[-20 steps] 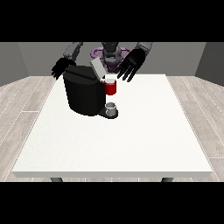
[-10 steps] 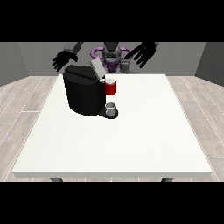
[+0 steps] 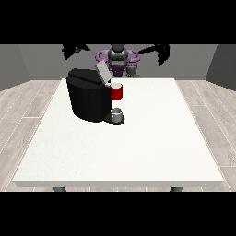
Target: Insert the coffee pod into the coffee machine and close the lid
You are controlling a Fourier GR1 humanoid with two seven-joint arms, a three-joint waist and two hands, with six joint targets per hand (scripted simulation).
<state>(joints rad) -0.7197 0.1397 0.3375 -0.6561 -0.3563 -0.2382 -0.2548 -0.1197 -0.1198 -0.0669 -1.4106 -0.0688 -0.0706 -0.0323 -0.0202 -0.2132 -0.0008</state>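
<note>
A boxy black coffee machine (image 3: 87,99) sits on the upper left part of the large white table (image 3: 138,147), with its flat grey lid (image 3: 102,72) tilted up and open at the machine's top right corner. A red thing at the machine (image 3: 117,91) shows just right of the black body, under the lid's lower end. Below it, on the machine's dark base, stands a small grey cup-shaped thing (image 3: 117,114); whether this is the coffee pod cannot be told, and no pod shows plainly anywhere else on the table.

At the top centre, behind the table's far edge, is the robot's grey and purple torso (image 3: 118,59). Compared with half a second ago, both arms have risen and the one at the view's right has swung outward. The black hand at the view's left (image 3: 75,49) was then just above the machine's upper left corner; it is now higher, close to the top of the scene and well apart from the machine. The black hand at the view's right (image 3: 162,50) has moved further right and hangs with its fingers pointing down, spread and holding nothing. The hand at the left also looks spread and holds nothing. The machine, lid and grey thing lie as before.
</note>
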